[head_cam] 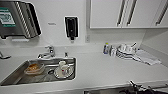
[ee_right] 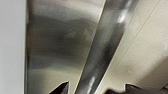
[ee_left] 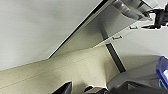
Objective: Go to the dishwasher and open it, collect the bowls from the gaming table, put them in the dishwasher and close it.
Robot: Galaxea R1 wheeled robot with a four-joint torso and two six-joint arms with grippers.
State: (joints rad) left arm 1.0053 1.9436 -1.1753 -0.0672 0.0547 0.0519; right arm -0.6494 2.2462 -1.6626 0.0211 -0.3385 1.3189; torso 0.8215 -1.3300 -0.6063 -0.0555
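We stand at the white counter [head_cam: 105, 70], looking down on the steel sink [head_cam: 15, 76] with dishes in it. In the right wrist view the dishwasher [ee_right: 55, 42] shows its brushed steel front very close, with its bar handle [ee_right: 105, 47] running between the two dark tips of our right gripper [ee_right: 96, 88]. The tips stand apart on either side of the bar; we cannot tell whether they press on it. For the left gripper [ee_left: 77, 88] we cannot tell the state; it hangs near pale cabinet panels. We judge the risk is a slip: a shallow, off-centre hold on the smooth bar could slide off when pulled.
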